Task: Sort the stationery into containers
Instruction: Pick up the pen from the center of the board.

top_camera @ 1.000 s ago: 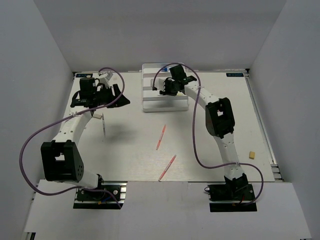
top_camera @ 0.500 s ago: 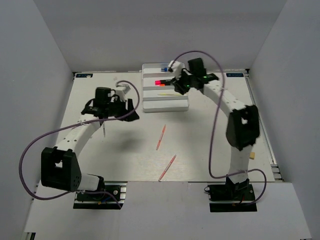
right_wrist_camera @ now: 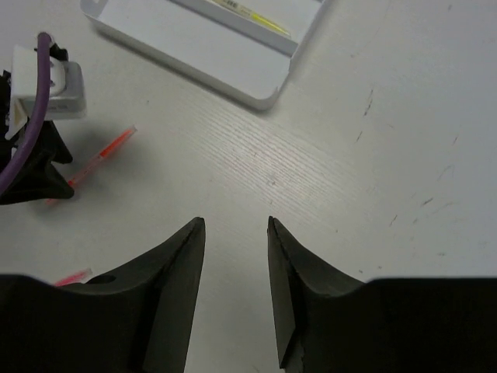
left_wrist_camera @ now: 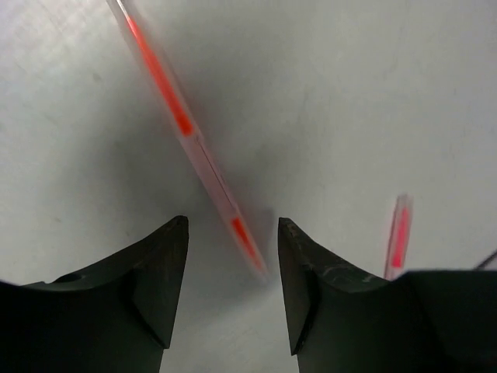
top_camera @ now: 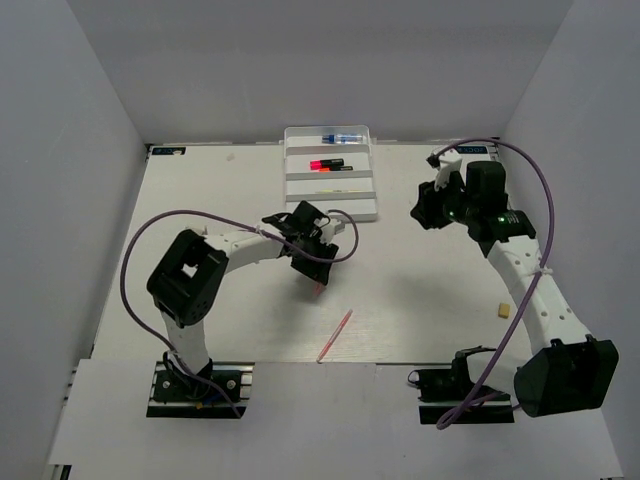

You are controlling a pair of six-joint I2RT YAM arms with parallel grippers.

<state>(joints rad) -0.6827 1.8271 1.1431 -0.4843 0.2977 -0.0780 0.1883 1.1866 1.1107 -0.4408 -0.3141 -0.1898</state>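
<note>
Pink-orange stick (left_wrist_camera: 178, 116) lies flat on the tabletop (left_wrist_camera: 349, 93), centre of the overhead frame. Left end effector (left_wrist_camera: 233, 233) hangs low, jaws moderately apart astride the stick's lower end, likely lined up for pickup. Right end effector (right_wrist_camera: 237, 225) at mid-right, parted, empty. White tray (top_camera: 330, 208) at upper centre.

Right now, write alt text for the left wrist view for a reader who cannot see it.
The left end effector hangs open over the near end of a thin pink-orange stick lying diagonally on the table. A second stick shows at the right, partly hidden behind one finger.
</note>
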